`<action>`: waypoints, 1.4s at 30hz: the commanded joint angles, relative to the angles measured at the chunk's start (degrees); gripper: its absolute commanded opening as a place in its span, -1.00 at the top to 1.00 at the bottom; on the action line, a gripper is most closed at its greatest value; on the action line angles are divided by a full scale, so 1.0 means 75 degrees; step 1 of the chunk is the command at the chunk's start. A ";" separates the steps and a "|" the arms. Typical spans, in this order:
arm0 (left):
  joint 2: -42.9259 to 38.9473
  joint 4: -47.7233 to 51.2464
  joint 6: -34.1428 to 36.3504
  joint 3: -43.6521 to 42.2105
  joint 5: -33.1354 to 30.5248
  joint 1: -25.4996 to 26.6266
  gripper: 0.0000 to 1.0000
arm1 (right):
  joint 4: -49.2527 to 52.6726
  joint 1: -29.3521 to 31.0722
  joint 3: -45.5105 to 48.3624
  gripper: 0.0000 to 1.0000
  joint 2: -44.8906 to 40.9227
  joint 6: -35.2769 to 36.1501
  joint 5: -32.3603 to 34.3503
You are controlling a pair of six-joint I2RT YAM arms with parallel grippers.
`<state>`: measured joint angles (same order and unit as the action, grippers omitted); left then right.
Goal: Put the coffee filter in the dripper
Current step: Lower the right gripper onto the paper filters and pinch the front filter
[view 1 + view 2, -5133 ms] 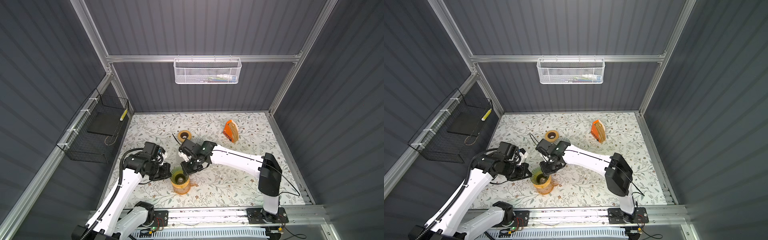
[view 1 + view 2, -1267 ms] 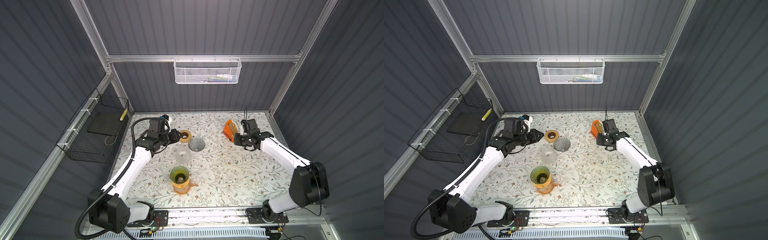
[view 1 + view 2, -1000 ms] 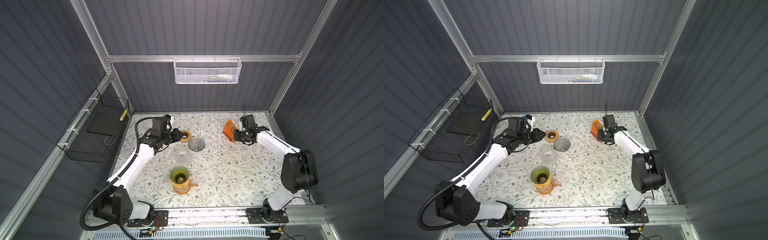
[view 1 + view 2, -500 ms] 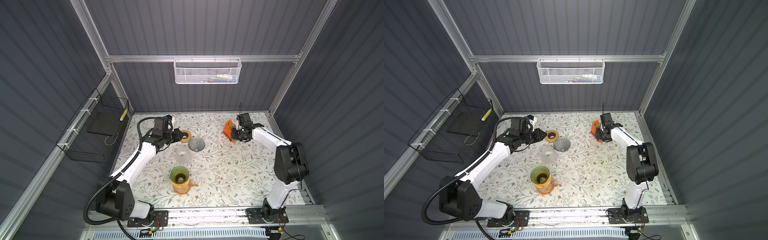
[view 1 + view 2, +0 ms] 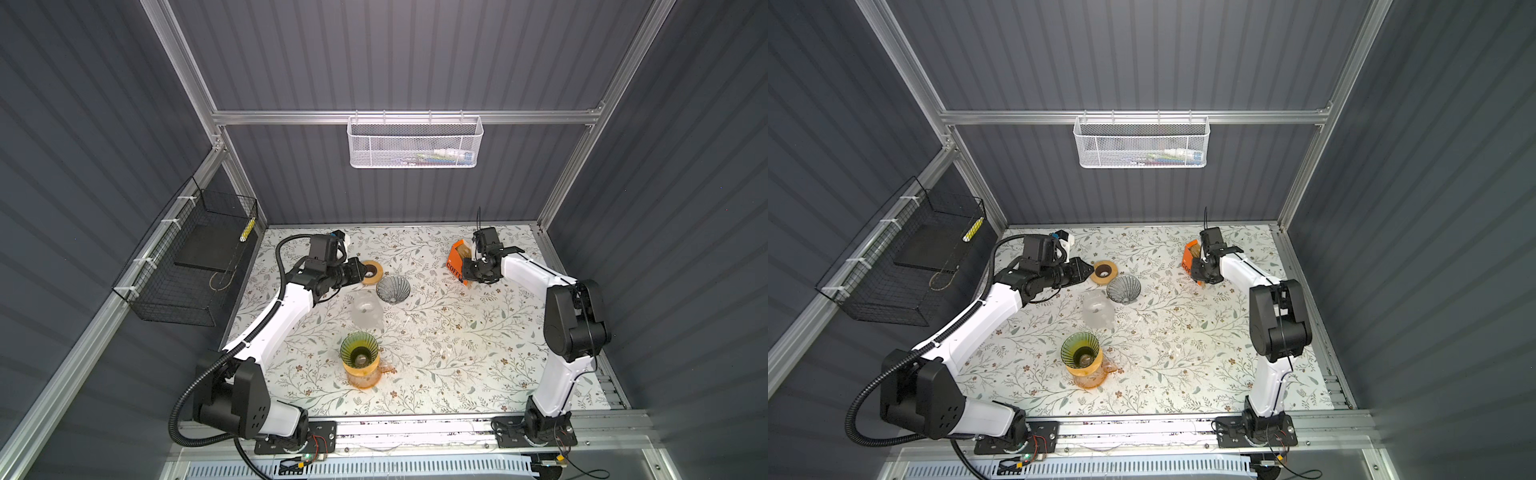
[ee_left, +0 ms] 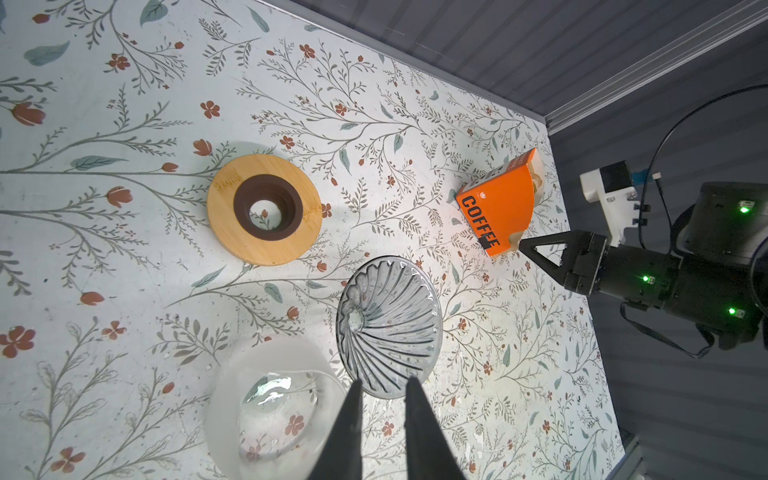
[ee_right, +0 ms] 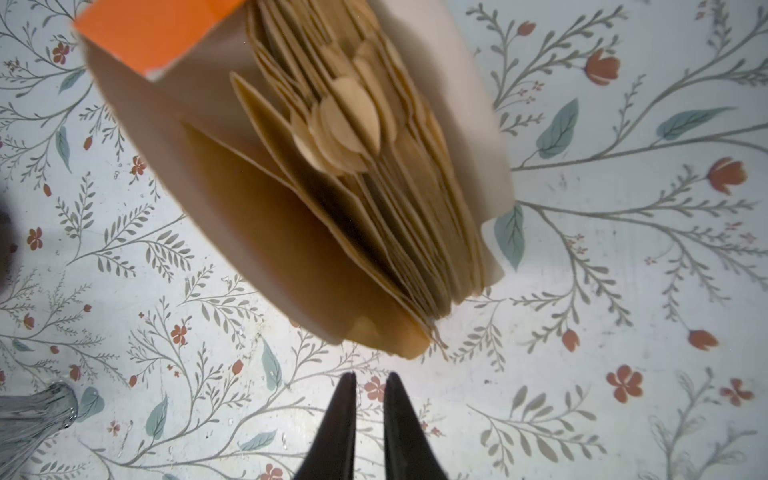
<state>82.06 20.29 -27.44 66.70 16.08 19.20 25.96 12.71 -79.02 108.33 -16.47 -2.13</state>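
The coffee filters [image 7: 353, 166] are seen as a stack of brown papers standing inside an orange box [image 6: 496, 208] marked COFFEE, which is placed at the far right part of the flowered table [image 5: 457, 332]. None of them is taken out of the box. The right gripper [image 7: 371, 376] is held low just in front of the open mouth of the box, near the bottom corner of the stack. Its jaws are kept narrow, with only a thin gap, and nothing is held between them. Whether the tips touch the box cannot be told. The left gripper [image 6: 384, 380] is also set narrow and is empty. It is positioned at the far left part of the table, with its tips just beside the rim of a grey ribbed glass dripper [image 6: 390, 328], which is standing upright. A round wooden ring [image 6: 266, 249] with a dark inner collar is laid flat near this dripper, and a frosted glass vessel [image 6: 270, 399] is found just beside it on the other side. In both top views a green dripper [image 5: 359, 353] is seen upright on an amber glass server [image 5: 360, 376] at the front middle of the table, well apart from both grippers, and no paper is seen in it.
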 commanded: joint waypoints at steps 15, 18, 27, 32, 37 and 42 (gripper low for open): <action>0.0136 -0.0005 0.0177 0.0021 -0.0092 0.0036 0.61 | 0.0286 -0.0031 -0.0467 0.68 0.0374 0.0182 0.0360; 0.0133 -0.0011 0.0166 0.0004 -0.0084 0.0041 0.61 | 0.0262 -0.0031 -0.0462 0.67 0.0403 0.0180 0.0358; 0.0089 -0.0022 0.0172 -0.0016 -0.0129 0.0041 0.61 | 0.0292 -0.0031 -0.0595 0.65 0.0540 0.0204 0.0360; 0.0086 -0.0046 0.0166 -0.0025 -0.0152 0.0041 0.61 | 0.0336 -0.0031 -0.0678 0.65 0.0631 0.0215 0.0343; 0.0095 -0.0035 0.0178 -0.0039 -0.0175 0.0041 0.61 | 0.0360 -0.0031 -0.0746 0.66 0.0683 0.0221 0.0320; 0.0098 -0.0011 0.0190 -0.0040 -0.0198 0.0040 0.61 | 0.0386 -0.0031 -0.0784 0.70 0.0708 0.0227 0.0325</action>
<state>82.41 20.25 -27.42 66.70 14.98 19.20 27.92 12.69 -83.50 112.81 -15.16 -0.01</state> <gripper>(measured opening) 0.195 0.152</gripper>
